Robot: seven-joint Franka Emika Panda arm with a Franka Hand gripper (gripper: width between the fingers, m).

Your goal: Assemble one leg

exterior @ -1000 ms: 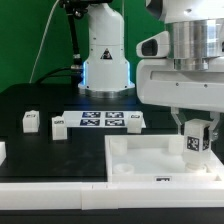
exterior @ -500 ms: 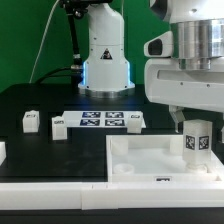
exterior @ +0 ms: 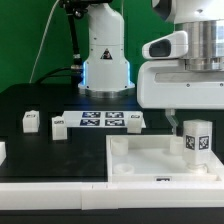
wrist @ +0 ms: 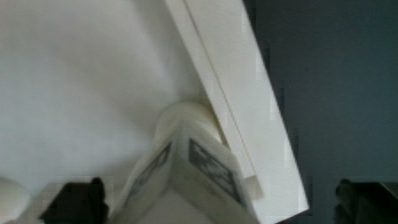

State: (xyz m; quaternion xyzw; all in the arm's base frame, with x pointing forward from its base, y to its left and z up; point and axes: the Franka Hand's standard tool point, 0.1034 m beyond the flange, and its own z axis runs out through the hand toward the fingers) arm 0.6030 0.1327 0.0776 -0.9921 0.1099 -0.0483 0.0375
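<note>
Field notes, from beside the table.

- Leg [exterior: 197, 138]: stands upright on the white tray [exterior: 150, 162], at its near corner on the exterior view's right. Tag faces the room. Whether its foot is fully down in the corner socket can't be told from here.
- Gripper [wrist: 222, 198]: fingers stand apart on either side of the leg, touching nothing and holding nothing. The arm's big white head hangs directly over the post.
- Elsewhere: three small loose blocks [exterior: 30, 121] sit off the tray on the black table [exterior: 60, 155], near the marker board [exterior: 100, 120].

Judgement on the step: the leg looks placed but probably not yet fastened.
- Centre the fingers over the post first.
- Close low and square on its flat sides.
- Keep the post plumb; a tilted post could jam or tip out.
- Turn in short strokes, letting go and re-gripping between them.
- Watch that the tray doesn't skate under the twist.
</note>
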